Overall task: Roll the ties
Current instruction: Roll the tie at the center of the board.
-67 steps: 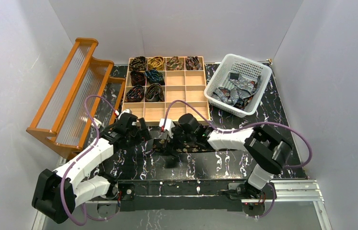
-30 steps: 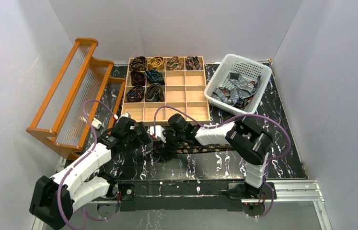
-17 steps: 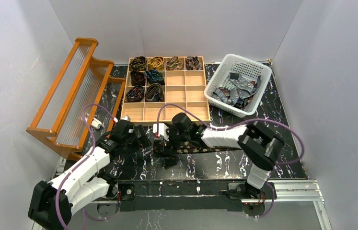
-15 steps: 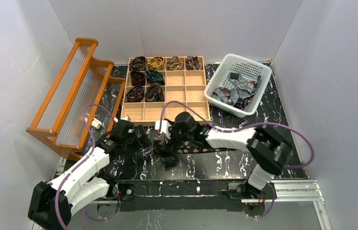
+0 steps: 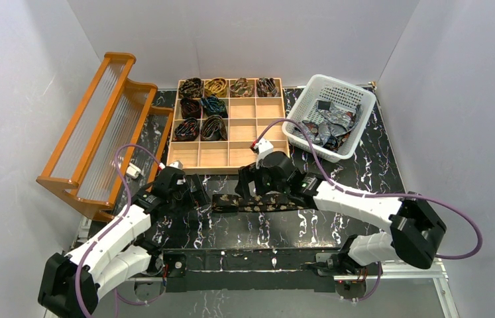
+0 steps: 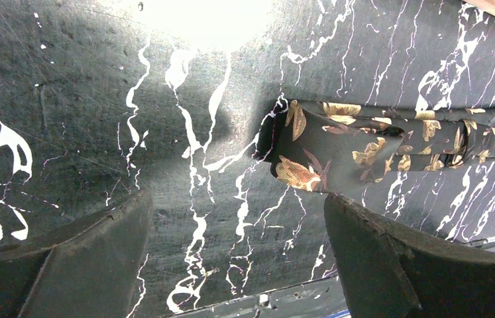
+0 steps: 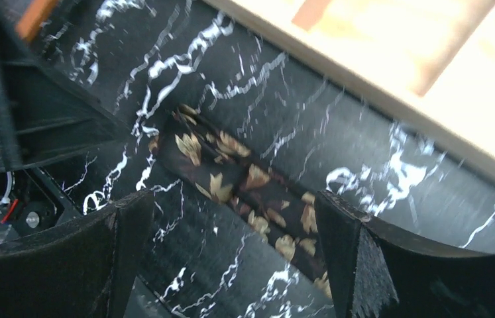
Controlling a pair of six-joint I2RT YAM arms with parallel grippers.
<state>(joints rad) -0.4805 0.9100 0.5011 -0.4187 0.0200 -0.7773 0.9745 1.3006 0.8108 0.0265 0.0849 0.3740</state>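
A dark brown tie (image 5: 228, 201) with gold leaves lies stretched flat across the black marble table (image 5: 377, 165), its folded left end toward my left gripper. My left gripper (image 5: 195, 193) hovers just left of that end, open and empty. In the left wrist view, the tie's end (image 6: 327, 149) lies beyond the right fingertip (image 6: 390, 252). My right gripper (image 5: 252, 191) hangs open above the tie's middle. In the right wrist view, the tie (image 7: 231, 175) runs diagonally under the open gripper (image 7: 231, 258), which holds nothing. Several rolled ties (image 5: 201, 106) fill compartments of the wooden tray (image 5: 258, 142).
A white basket (image 5: 357, 129) at the back right holds a heap of grey-silver ties (image 5: 327, 126). An orange wooden rack (image 5: 95, 126) stands along the left side. The tray's front rim (image 7: 390, 106) lies close behind the right gripper.
My right gripper has stayed open and risen higher above the tie. The tie's left end now lies flat. The left arm has barely moved.
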